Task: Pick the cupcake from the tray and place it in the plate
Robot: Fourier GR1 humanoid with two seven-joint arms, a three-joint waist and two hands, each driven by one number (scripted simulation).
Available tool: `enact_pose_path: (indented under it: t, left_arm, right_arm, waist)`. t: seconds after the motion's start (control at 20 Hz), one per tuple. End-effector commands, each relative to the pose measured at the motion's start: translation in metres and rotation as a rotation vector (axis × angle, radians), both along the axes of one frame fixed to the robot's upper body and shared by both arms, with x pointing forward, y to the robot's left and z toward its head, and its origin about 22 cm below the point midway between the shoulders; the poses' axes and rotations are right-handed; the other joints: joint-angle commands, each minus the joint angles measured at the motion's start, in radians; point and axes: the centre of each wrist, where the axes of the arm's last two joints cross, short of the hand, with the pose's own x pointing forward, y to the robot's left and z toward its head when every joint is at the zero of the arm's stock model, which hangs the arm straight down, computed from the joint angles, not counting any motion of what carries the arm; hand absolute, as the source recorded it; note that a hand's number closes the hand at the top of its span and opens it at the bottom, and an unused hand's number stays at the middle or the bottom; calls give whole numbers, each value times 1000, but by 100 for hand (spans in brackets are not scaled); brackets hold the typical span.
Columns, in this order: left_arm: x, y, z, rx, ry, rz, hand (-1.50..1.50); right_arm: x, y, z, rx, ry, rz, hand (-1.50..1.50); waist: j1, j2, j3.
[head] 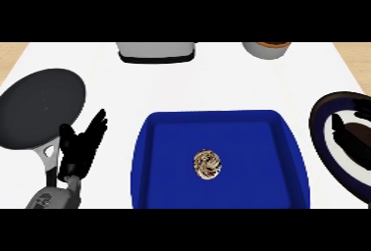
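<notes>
White tabletop (pixel 217 83) is seen from steeply above, with wood-toned floor showing at both upper corners.

Blue tray (pixel 177 147) is set in the middle, low in the view; it has a raised rim and rounded corners, and its near edge is cut off by the lower border.

Dark grey frying pan (pixel 39 108) is placed at the left, well apart from the tray. It is round, and its pale handle runs down toward the near edge.

Plate (pixel 320 132) is noted at the right edge, just beside the tray. It has a dark blue rim and a white ring around a dark brown centre, and is partly cut off by the frame.

Grey appliance (pixel 156 51) with a dark base is seen at the far edge, cropped at the top.

Left hand (pixel 78 152) is held upright between pan and tray, on a grey forearm rising from the lower left. Its fingers (pixel 94 125) are extended and spread open. Nothing is held; the hand overlaps the pan handle in the view, but contact cannot be judged.

Right hand (pixel 346 132) is seen only in part, as a black shape over the plate's centre. How far open it is cannot be told.

Grey round container (pixel 267 49) is seen at the far edge, right of centre, top cropped.

Cupcake (pixel 208 165) is lying inside the tray, a little left of its centre and toward the near side. It is untouched and well apart from both hands.
</notes>
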Motion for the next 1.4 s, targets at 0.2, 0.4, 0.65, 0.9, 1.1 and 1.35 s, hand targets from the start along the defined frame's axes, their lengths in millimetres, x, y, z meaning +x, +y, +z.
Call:
enact_pose_path:
  t: [0.2, 0.4, 0.65, 0.9, 1.1, 1.35]
  left_arm:
    - [-15, -23, -12, -104, 52, -4, 0]
    - [-24, -2, -4, -114, 34, -4, 0]
    - [-22, -14, -8, -97, 37, -10, 0]
    - [-18, -17, -8, -105, 32, -35, 0]
    - [-34, -20, -20, -111, 53, -32, 0]
    - [-28, -22, -18, -88, 30, -8, 0]
  right_arm:
    - [-67, 91, 8, -12, -183, -108, -150]
    - [-84, 94, 7, -110, -37, -67, -150]
    - [-105, 99, 13, -251, 331, 78, -150]
    - [-100, 134, 40, -314, 474, 116, -150]
    - [-86, 160, 48, -338, 594, 89, -150]
    - [-60, 206, 43, -361, 649, 100, -150]
  waist:
    - [15, 10, 4]
    - [28, 12, 5]
    - [32, 16, 0]
    - [45, 19, 1]
    - [47, 17, 3]
    - [36, 15, 5]
